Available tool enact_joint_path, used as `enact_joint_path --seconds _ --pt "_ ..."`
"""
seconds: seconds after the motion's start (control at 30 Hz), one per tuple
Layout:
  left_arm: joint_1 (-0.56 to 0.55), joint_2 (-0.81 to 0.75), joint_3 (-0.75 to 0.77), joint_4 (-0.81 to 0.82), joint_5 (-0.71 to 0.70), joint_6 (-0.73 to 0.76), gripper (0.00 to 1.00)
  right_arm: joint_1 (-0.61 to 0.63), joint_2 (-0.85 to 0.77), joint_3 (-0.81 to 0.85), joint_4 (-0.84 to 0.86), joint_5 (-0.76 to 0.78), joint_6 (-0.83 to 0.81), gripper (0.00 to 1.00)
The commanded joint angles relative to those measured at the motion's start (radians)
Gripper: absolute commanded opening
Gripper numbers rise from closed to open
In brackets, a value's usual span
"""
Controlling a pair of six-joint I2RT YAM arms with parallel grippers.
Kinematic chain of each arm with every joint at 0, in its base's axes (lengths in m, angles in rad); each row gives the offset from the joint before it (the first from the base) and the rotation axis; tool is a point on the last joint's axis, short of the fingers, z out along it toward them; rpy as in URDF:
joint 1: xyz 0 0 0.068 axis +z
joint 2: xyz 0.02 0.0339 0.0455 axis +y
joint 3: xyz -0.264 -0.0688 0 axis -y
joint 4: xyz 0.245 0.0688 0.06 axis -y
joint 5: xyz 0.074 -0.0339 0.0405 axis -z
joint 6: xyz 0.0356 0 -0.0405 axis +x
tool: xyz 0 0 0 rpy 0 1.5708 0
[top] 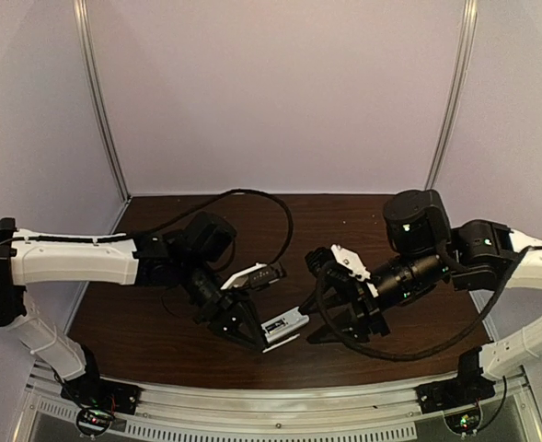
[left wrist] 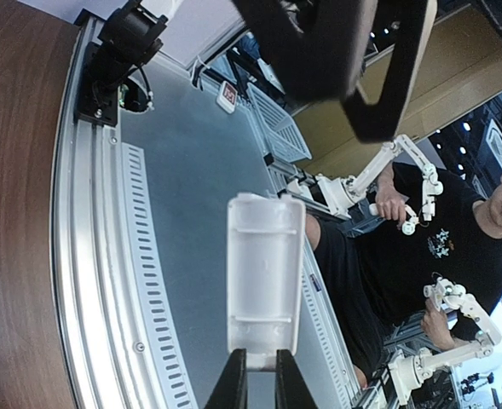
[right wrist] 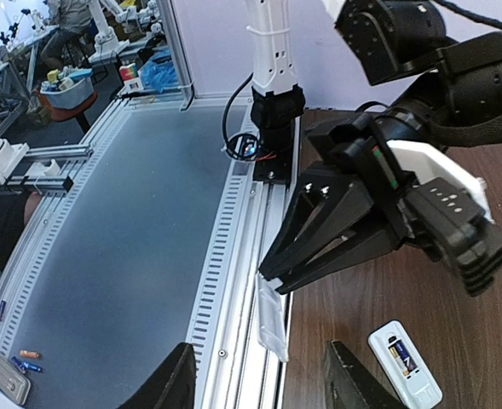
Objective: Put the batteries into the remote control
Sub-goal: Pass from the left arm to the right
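Observation:
The remote control lies back-up on the brown table, in the top view between the two grippers. Two batteries sit in its open recess, one bluish, one orange. My left gripper is shut on one end of a thin white flat cover strip. It holds the strip over the table's near edge, just in front of the remote. My right gripper is open and empty. It hangs above the near rail, facing the cover strip, right of the remote.
The table's metal rail runs along the near edge, with a grey work surface beyond it. Far off on that surface lie two tiny battery-like cylinders and a flat grey piece. A person sits past the rail. A black cable loops over the table.

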Motion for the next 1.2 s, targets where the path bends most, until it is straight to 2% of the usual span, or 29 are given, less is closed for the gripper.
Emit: enact_joint_path --seconds 0.0,0.3,0.6,0.93,1.0,1.03,1.17 --pt "-0.011 0.022 0.042 0.002 0.057 0.001 0.0 0.067 0.033 0.042 -0.093 0.117 -0.071 0.51" --pt "-0.024 0.047 0.056 0.0 0.064 0.009 0.0 0.121 0.081 0.056 -0.103 0.217 -0.098 0.47" --pt "-0.031 0.071 0.064 0.0 0.066 0.012 0.0 0.141 0.115 0.079 -0.121 0.248 -0.125 0.23" --pt "-0.032 0.079 0.065 0.017 0.077 0.008 0.0 0.157 0.124 0.093 -0.14 0.27 -0.128 0.01" --pt "-0.031 0.075 0.068 0.017 0.065 0.018 0.0 0.157 0.123 0.095 -0.144 0.273 -0.119 0.0" --pt "-0.031 0.068 0.068 0.018 0.041 0.023 0.12 0.156 0.122 0.095 -0.144 0.275 -0.114 0.0" --pt "-0.024 0.008 0.069 0.022 -0.084 0.044 0.46 0.156 0.113 0.078 -0.13 0.283 -0.074 0.0"
